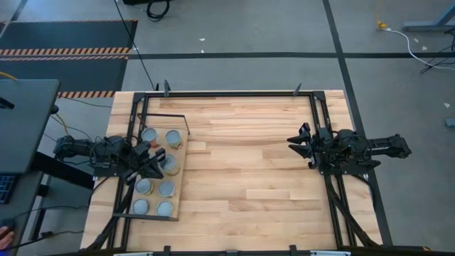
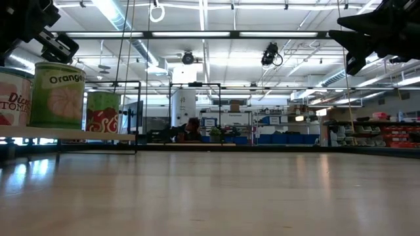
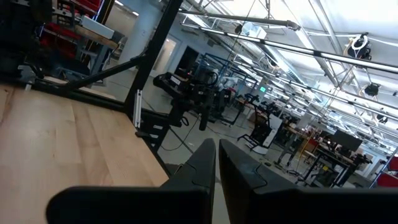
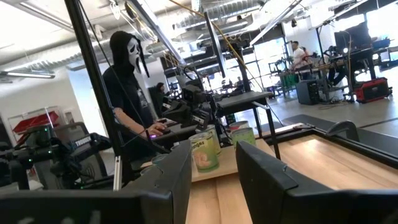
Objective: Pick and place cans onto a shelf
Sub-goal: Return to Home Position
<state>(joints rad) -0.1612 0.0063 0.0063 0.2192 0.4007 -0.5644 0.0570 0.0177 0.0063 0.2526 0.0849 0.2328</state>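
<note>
Left end effector (image 3: 216,145): fingers pressed together, nothing btwn them. Hangs over the middle of the shelf (image 1: 154,197), clear of the cans. Low view has it high up at top left.
Right end effector (image 4: 214,154): fingers spread, empty. Held in the air at the right side of the surface (image 1: 249,178), well apart from the shelf, pointing twd it.
Shelf: pale board w/ thin black frame, on the left part of the surface, long side running front to back. Low view shows the board raised off the surface.
Cans (image 1: 166,188): all on the shelf, upright, in two rows along its length. Seven round silvery-blue tops show plainly from above. The left arm covers part of the row nearer the surface's edge. A reddish bit shows there, can't tell what.
"Orange" can (image 2: 58,95): yellow-green label, stands on the board btwn a tomato can (image 2: 13,98) and a green-and-red can (image 2: 104,111) farther back.
Right wrist view: two yellow-green cans seen across the surface btwn the spread fingers.
Person (image 4: 127,93): dark hooded clothes, stands beyond the shelf side of the surface, one hand on a desk.
Second person (image 4: 298,56): far back in the room.
</note>
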